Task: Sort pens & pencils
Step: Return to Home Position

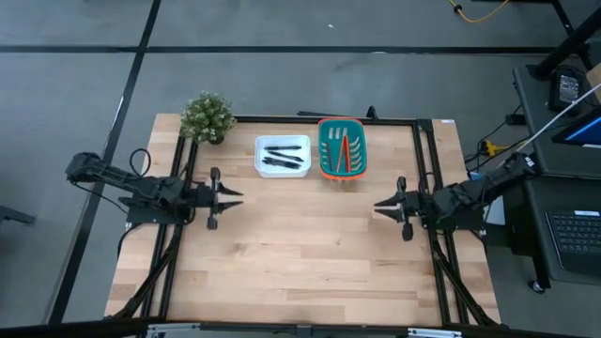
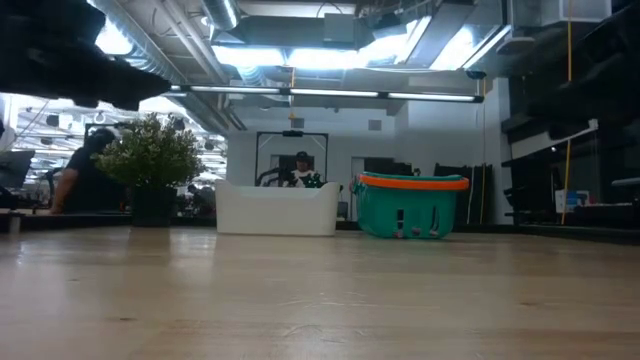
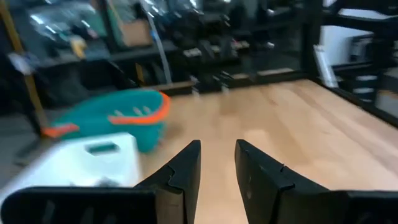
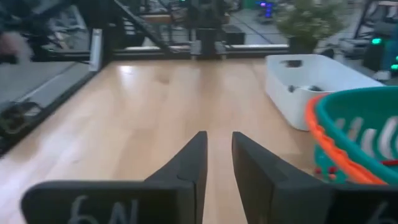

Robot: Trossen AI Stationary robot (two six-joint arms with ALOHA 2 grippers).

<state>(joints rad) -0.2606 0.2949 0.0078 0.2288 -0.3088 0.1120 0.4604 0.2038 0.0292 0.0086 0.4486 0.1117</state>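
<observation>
Far back on the table, at its middle, the pens lie in the white bin. Just to its right, the pencils lie in the teal basket. A plant stands left of the bin. The left claw and the right claw sit at opposite sides, each slightly spread and empty.

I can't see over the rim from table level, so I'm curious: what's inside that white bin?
Seen from above, the white bin holds a few black pens lying on its floor, nothing else visible. From table level its wall hides them; anything beneath the pens cannot be seen.
</observation>
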